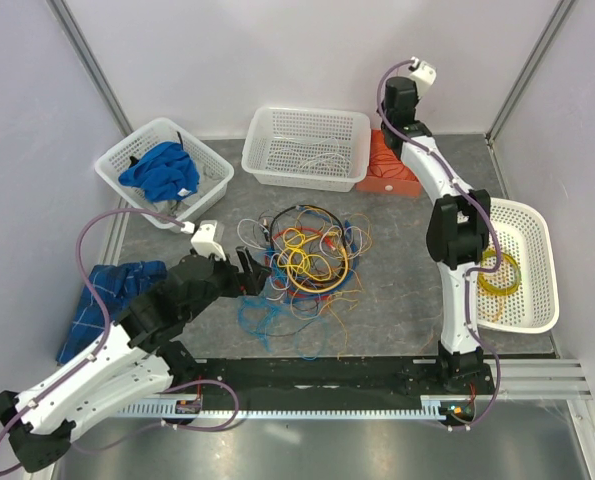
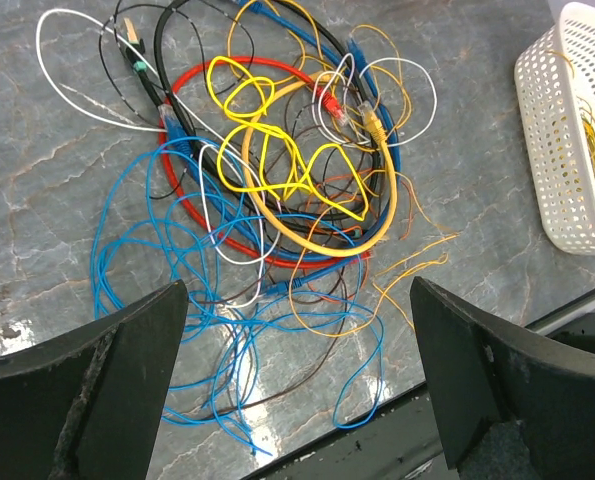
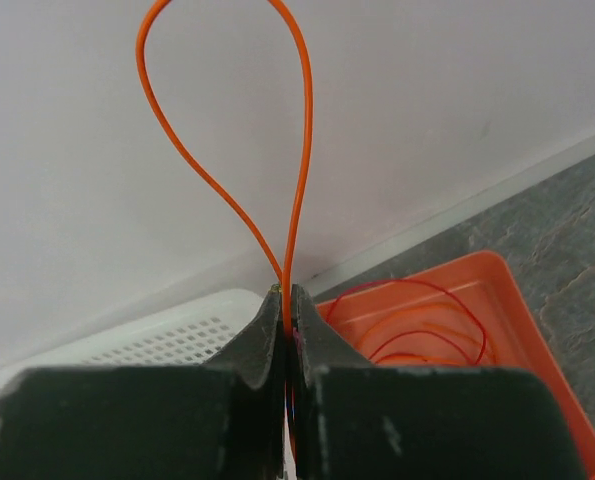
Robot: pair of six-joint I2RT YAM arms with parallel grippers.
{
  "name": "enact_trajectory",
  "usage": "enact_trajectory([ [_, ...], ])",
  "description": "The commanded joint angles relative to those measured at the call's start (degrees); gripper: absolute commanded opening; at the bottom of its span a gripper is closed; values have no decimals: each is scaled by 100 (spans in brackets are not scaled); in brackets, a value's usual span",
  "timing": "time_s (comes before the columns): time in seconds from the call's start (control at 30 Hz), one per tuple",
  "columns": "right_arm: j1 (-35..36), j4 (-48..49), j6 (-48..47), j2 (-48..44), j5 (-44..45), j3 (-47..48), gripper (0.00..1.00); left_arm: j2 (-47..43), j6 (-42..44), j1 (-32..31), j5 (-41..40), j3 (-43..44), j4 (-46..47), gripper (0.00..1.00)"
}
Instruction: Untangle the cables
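Observation:
The cables (image 1: 307, 260) lie in a tangled bunch of yellow, red, blue, orange, black and white wires mid-table, also in the left wrist view (image 2: 277, 170). My left gripper (image 1: 245, 272) hovers at the bunch's left edge, open and empty (image 2: 298, 300), with thin blue loops below the jaws. My right gripper (image 1: 395, 125) is at the back right above an orange tray (image 1: 387, 170). It is shut (image 3: 289, 300) on a thin orange wire (image 3: 299, 150) that loops up from the jaws. The tray (image 3: 497, 290) holds red and orange wire coils.
A white basket (image 1: 307, 148) with pale wires stands at the back middle. A basket (image 1: 127, 150) at back left holds blue cloth. Another blue cloth (image 1: 107, 300) lies left. A white basket (image 1: 537, 300) at right holds yellow cable. A black rail (image 1: 327, 375) runs along the front.

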Motion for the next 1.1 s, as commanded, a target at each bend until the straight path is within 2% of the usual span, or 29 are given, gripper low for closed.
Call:
enact_trajectory([
  [0.0,-1,327,307,384,-273,-246,0,109,-332,-17,19,-60,368,100],
  [0.17,-62,432,641,691,-476,-255,0,232,-376,-17,54,-86,447,100],
  [0.37,-71,388,686,604,-247,-834,0,294,-482,-17,89,-166,535,100],
  [0.4,-80,388,659,578,-247,-861,3,320,-482,-17,107,-166,544,100],
  [0.43,-89,197,607,534,-256,-887,25,338,-491,-17,115,-166,553,100],
  [0.5,-89,160,492,438,-239,-993,52,382,-491,-17,142,-157,553,100],
  [0.53,-71,160,483,306,-186,-1106,68,391,-491,-17,151,-148,544,100],
  [0.6,-71,168,431,139,-107,-1221,79,391,-473,-17,151,-131,544,100],
  [0.73,-1,-16,193,-265,165,-1257,86,277,-465,-17,159,-78,536,100],
  [0.9,113,-95,35,-915,429,-1572,88,154,-491,-17,133,-86,536,100],
  [1.07,376,-69,87,-2189,474,-2494,88,57,-543,-17,107,-157,544,100],
])
